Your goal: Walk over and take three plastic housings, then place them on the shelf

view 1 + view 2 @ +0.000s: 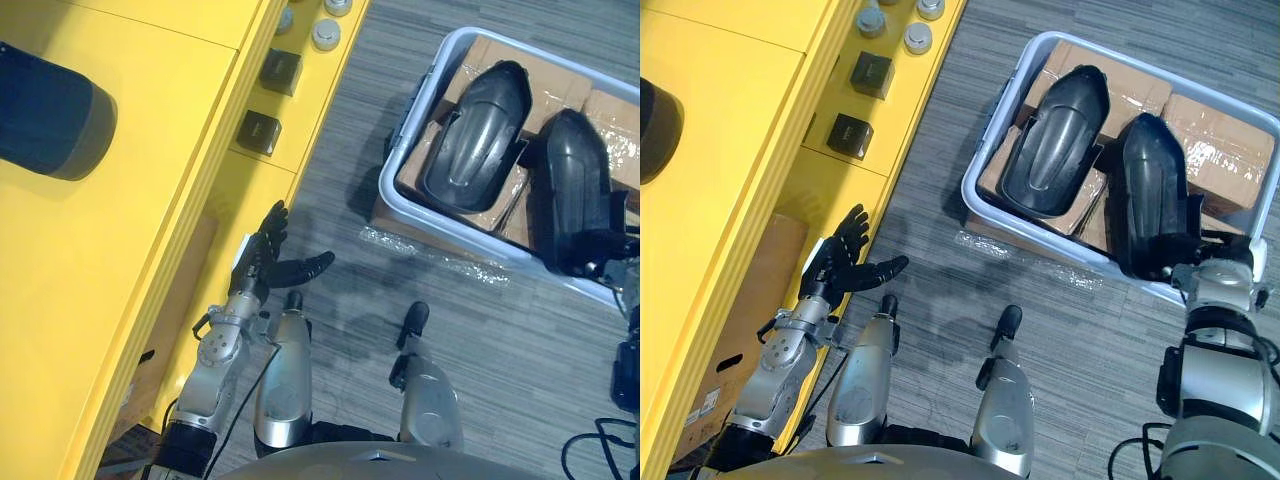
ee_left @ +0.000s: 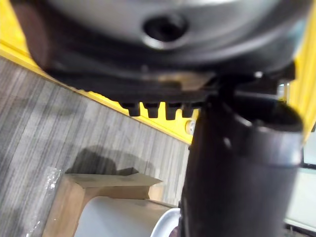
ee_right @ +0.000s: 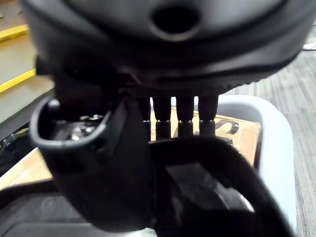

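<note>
Two black plastic housings lie on cardboard boxes in a pale bin on the floor: the left housing and the right housing. My right hand is at the near end of the right housing. In the right wrist view its thumb and fingers close over that housing's dark rim. A third dark housing lies on top of the yellow shelf. My left hand hangs open beside the shelf's front, holding nothing.
Two small dark blocks and grey round caps sit on the shelf's lower ledge. A cardboard box stands under the shelf. A strip of clear film lies on the grey carpet in front of the bin.
</note>
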